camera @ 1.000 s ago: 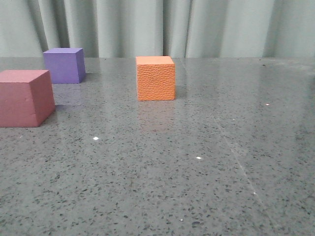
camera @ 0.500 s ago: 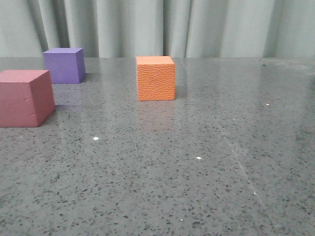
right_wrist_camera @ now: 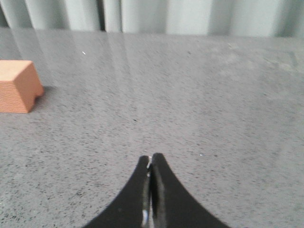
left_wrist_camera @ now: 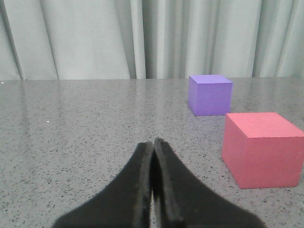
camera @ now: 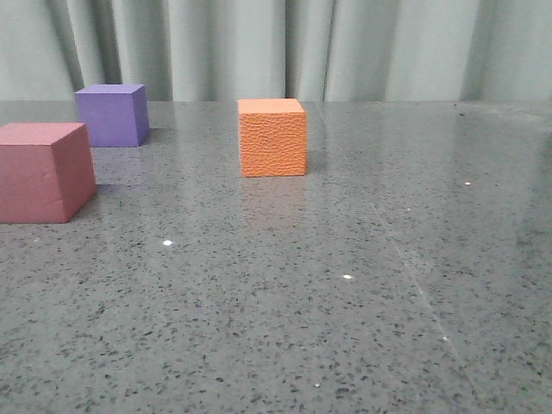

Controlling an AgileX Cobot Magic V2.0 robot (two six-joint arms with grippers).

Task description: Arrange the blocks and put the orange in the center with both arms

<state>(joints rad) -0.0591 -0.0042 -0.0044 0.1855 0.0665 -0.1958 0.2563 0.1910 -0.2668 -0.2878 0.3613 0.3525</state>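
The orange cube [camera: 272, 137] stands on the speckled grey table [camera: 345, 285], near the middle at the back. A purple cube [camera: 111, 115] sits at the back left, and a pinkish-red cube [camera: 46, 172] stands nearer at the left edge. Neither gripper shows in the front view. In the left wrist view my left gripper [left_wrist_camera: 153, 142] is shut and empty, with the pinkish-red cube [left_wrist_camera: 263, 148] and the purple cube [left_wrist_camera: 210, 94] ahead of it to one side. My right gripper [right_wrist_camera: 151, 157] is shut on nothing, and the orange cube [right_wrist_camera: 18, 86] lies well off to its side.
A pale green curtain [camera: 285, 47] hangs along the table's far edge. Bare tabletop stretches to the right of the orange cube and across the front.
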